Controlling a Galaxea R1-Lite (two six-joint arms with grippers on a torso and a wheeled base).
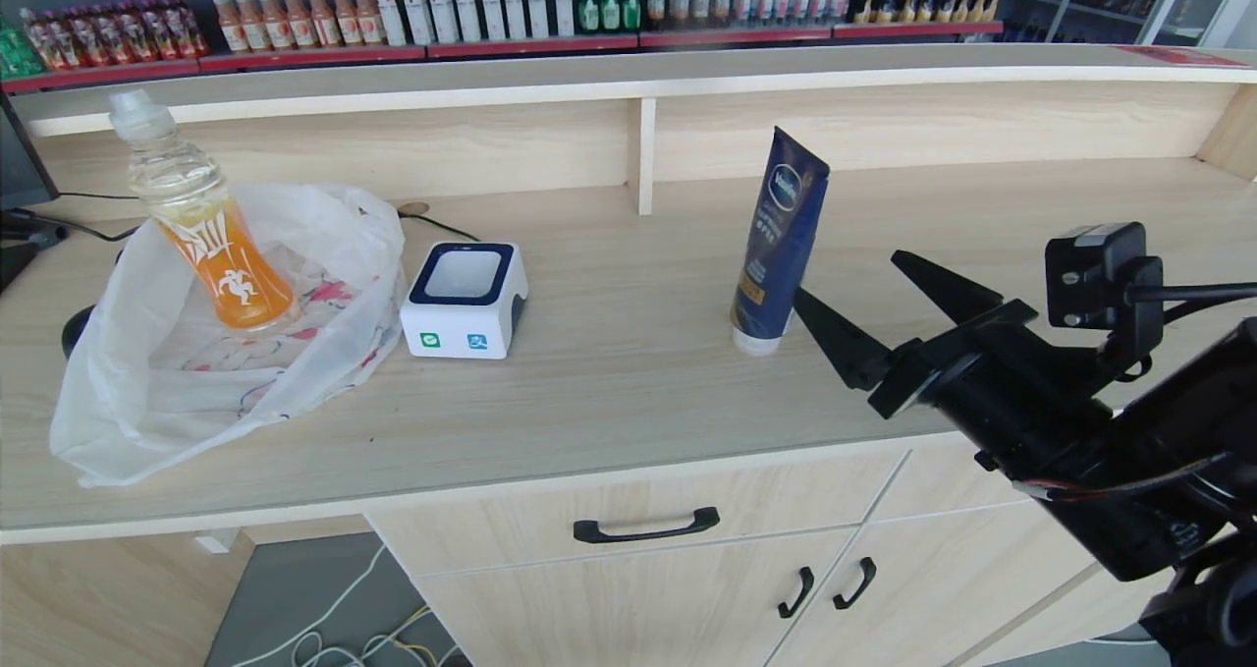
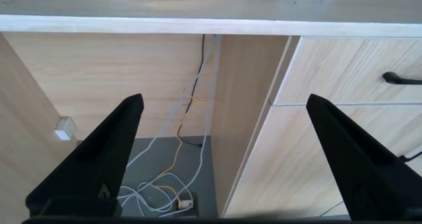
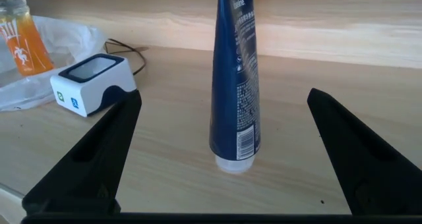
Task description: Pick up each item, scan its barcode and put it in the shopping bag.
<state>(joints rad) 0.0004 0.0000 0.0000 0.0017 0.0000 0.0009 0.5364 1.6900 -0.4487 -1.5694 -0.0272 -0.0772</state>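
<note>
A dark blue tube (image 1: 779, 238) stands cap-down on the wooden counter (image 1: 628, 372), right of centre; the right wrist view shows the blue tube (image 3: 235, 79) upright, straight ahead between the fingers. My right gripper (image 1: 869, 308) is open, just right of the tube and short of it. A white barcode scanner (image 1: 464, 300) sits left of the tube. An orange drink bottle (image 1: 201, 220) stands in the white shopping bag (image 1: 196, 372) at the left. My left gripper (image 2: 224, 165) is open, below the counter edge, facing the cabinet front.
A raised wooden ledge (image 1: 628, 78) runs along the back of the counter, with drink shelves (image 1: 589, 9) behind. Drawers and doors with black handles (image 1: 646, 528) are under the counter. Cables (image 2: 175, 178) lie on the floor in the open bay.
</note>
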